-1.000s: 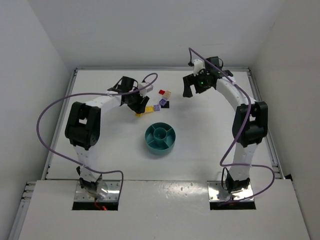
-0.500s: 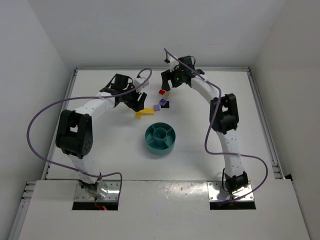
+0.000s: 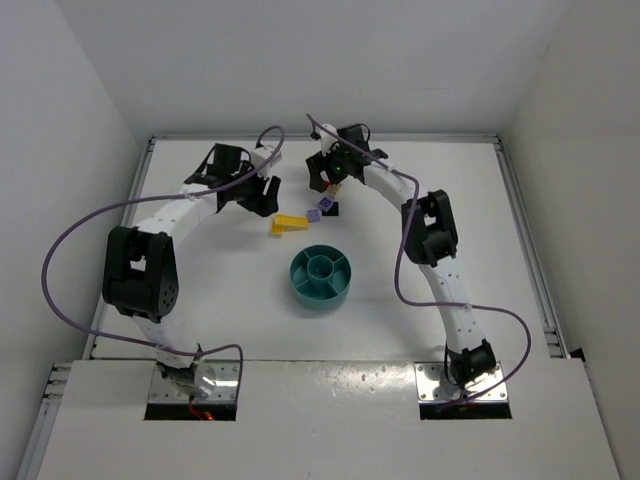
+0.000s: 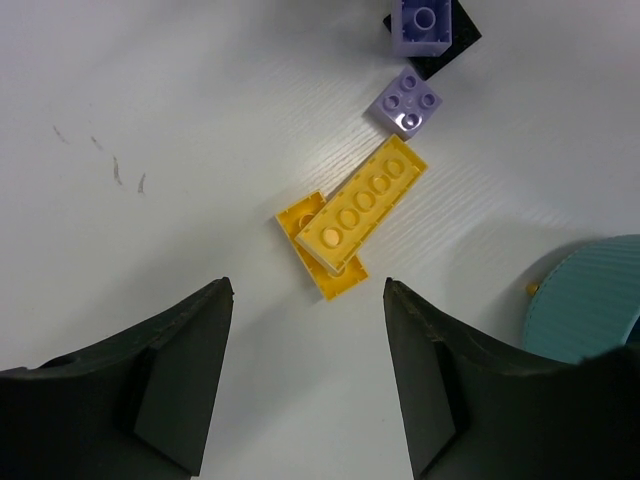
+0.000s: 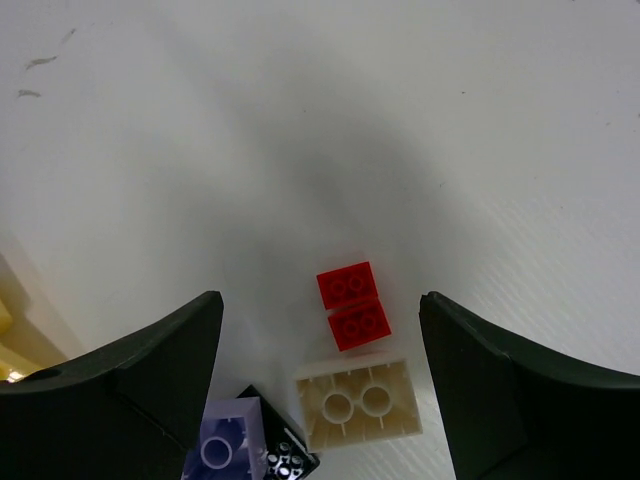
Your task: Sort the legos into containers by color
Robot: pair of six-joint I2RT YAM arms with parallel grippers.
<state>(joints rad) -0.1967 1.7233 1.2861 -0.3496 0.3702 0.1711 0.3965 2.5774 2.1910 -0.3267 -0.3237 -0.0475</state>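
Top view: my two arms meet at upper centre over the bricks; the teal dish [image 3: 321, 277] waits below, at centre. Left wrist: my left gripper [image 4: 306, 375] gapes, empty, beneath two stacked yellow bricks [image 4: 350, 217]; closing could lift both or skew them. Right wrist: my right gripper [image 5: 320, 385] stands wide and empty around the red brick [image 5: 352, 305], which touches the beige brick [image 5: 356, 400] at lower centre; both might get pinched.

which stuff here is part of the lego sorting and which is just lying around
Part of the job:
- yellow studded bricks
- lilac bricks
- red brick
- beige brick
- black brick
- round teal divided dish

Just there:
- purple arm cables
- white table
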